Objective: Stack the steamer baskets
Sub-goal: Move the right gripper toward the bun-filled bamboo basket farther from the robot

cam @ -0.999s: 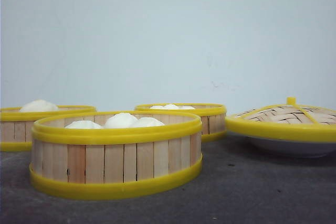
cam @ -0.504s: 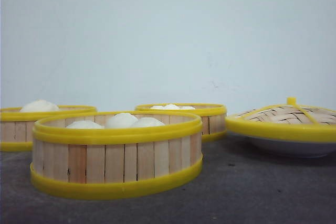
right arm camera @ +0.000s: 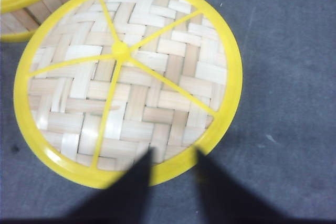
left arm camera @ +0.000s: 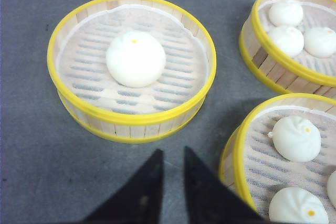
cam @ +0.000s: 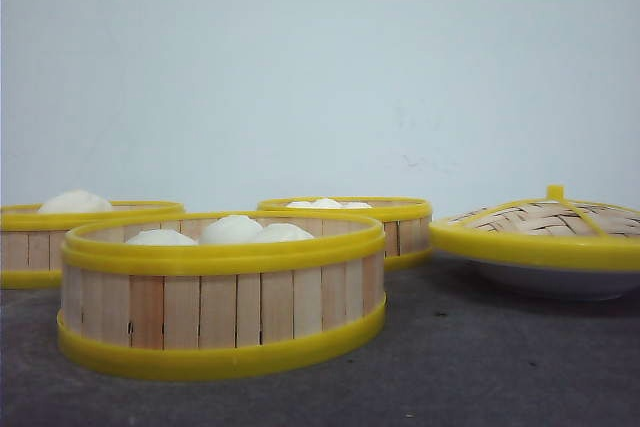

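Yellow-rimmed steamer baskets (cam: 222, 292) sit unstacked, buns (left arm camera: 135, 59) inside. Left gripper (left arm camera: 171, 156) and right gripper (right arm camera: 172, 153) hover with fingers slightly apart, holding nothing. A tilted lift could roll buns out.

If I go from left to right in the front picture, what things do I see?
Left basket with one bun → big near basket → far basket → woven lid sitting on a white plate.
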Robot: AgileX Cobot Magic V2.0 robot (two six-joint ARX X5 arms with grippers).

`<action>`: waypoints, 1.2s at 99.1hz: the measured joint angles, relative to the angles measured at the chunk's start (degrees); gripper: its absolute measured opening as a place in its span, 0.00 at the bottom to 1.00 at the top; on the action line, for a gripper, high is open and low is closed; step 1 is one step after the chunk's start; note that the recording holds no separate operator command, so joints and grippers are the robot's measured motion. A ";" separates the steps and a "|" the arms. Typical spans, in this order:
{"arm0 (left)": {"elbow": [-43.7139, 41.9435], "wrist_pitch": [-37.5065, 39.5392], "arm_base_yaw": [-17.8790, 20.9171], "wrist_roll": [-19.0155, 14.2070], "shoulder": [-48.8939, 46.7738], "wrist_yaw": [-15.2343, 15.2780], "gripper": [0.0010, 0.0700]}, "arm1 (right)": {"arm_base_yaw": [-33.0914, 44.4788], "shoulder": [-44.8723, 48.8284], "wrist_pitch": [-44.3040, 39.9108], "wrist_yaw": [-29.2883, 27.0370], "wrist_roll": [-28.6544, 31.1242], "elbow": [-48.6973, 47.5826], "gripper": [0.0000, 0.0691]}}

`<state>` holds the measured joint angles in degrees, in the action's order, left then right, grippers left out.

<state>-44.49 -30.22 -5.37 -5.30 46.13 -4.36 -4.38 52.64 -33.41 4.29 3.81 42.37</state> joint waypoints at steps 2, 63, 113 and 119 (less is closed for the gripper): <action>0.00 0.00 0.00 0.00 0.00 0.00 0.22 | 0.00 0.02 0.26 -0.02 0.00 0.00 0.56; 0.00 0.42 0.00 0.02 0.00 0.00 0.42 | -7.06 27.34 10.40 4.81 2.64 20.55 0.90; 0.00 0.42 0.00 0.02 0.00 0.02 0.42 | -10.64 64.92 -2.49 4.15 2.60 60.54 0.90; 0.00 0.42 -0.02 0.02 0.00 0.00 0.42 | -10.73 67.54 -3.48 2.89 2.58 63.34 0.89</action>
<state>-44.49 -29.80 -5.39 -5.28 46.13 -4.36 -15.11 120.18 -36.88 7.18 6.39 105.71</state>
